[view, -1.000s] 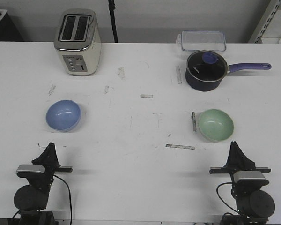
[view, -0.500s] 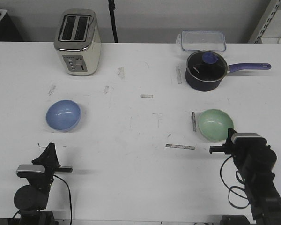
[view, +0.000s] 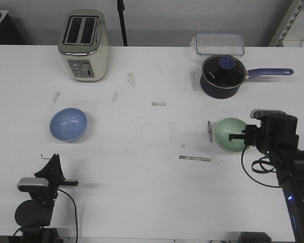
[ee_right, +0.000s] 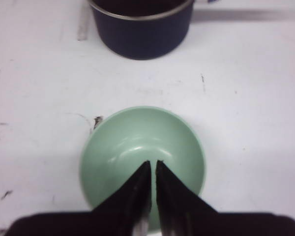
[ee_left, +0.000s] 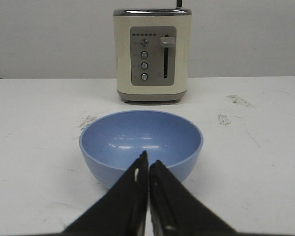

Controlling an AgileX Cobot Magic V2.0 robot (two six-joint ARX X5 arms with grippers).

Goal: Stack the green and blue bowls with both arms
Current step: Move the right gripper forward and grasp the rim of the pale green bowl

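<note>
Worktop [view: 142,167]: white, scuffed, with short strips of tape; we see every item standing on it.
Right arm [view: 289,167]: reaches in from the near right corner, its wrist block over the green bowl's right rim.
Toaster [view: 84,45]: cream and chrome, far left; in the left wrist view [ee_left: 152,54] it stands beyond the blue bowl.
Saucepan [view: 222,76]: dark navy, glass lid on, purple handle pointing right; a clear lidded box [view: 219,43] just behind it.
Blue bowl [view: 68,124]: upright on the left half, well apart from the green one; also [ee_left: 141,145].
Green bowl [view: 229,132]: upright on the right half, near side of the saucepan; also [ee_right: 137,157].
Left gripper [view: 53,166]: low at the near left edge, short of the blue bowl; we read the jaws [ee_left: 148,164] as clenched, tips together, grasping nothing.
Right gripper [ee_right: 153,169]: over the green bowl's hollow; jaws clenched with only a slit between them, grasping nothing.
</note>
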